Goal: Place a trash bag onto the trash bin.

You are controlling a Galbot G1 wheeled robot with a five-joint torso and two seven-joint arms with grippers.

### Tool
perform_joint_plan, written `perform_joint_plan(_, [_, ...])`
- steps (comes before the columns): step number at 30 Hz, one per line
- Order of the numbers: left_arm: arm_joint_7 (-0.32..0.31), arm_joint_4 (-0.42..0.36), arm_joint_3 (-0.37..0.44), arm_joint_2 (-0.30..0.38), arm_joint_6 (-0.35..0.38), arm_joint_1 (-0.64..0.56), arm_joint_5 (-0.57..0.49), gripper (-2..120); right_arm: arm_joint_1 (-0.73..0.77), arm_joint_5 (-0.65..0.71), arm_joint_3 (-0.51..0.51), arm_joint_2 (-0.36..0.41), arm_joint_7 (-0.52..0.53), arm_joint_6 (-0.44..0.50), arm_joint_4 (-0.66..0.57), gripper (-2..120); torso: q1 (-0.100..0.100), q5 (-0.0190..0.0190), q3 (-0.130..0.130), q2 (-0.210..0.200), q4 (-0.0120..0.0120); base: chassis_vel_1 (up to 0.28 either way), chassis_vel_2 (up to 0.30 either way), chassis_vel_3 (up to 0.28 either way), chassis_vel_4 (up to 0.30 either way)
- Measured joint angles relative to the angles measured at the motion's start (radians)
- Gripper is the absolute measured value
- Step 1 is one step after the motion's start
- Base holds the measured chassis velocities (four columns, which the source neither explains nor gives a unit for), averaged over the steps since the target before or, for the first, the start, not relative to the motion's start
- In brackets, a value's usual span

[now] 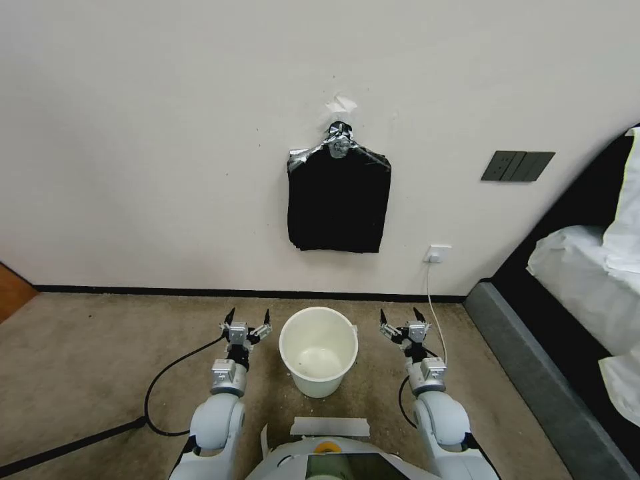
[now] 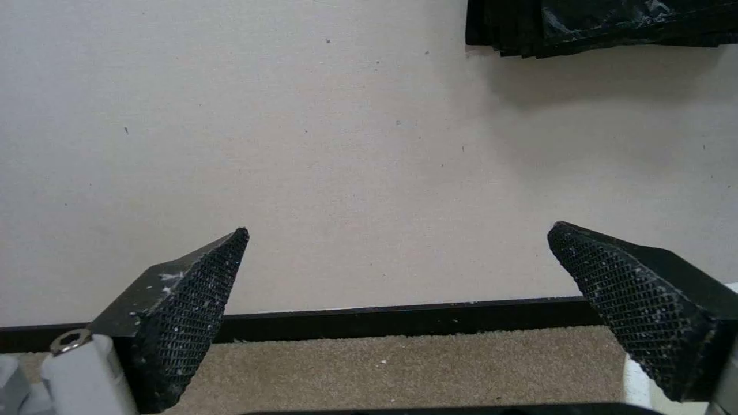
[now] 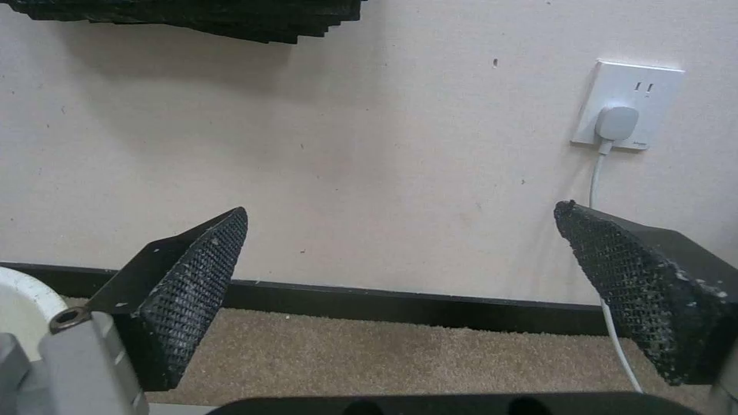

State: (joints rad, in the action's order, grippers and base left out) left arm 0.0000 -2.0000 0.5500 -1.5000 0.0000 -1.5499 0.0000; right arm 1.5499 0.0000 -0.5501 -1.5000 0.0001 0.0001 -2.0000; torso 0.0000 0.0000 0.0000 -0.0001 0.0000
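The trash bin, a cream-white round bucket, stands upright on the carpet right in front of me, and its rim shows in the right wrist view. My left gripper hovers just left of the bin, open and holding nothing. Just right of the bin, my right gripper is also open and holding nothing. Both point at the wall. A flat black bundle of bags hangs taped on the wall above the bin. A single loose trash bag is out of view.
A wall socket with a white cable sits right of the bin. A bed with a dark base fills the right side. A black cable crosses the carpet at left. Grey tape lies near my base.
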Motion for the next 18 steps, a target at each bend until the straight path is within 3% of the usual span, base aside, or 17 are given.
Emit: perform_joint_plan(18, [-0.003,0.0,0.0,0.002,-0.005,0.0,-0.001,100,0.004,-0.001,0.001,0.0,0.004,0.006,0.0,100,0.0,0.0,0.0,0.0,0.0,0.0,0.0,0.0,0.0])
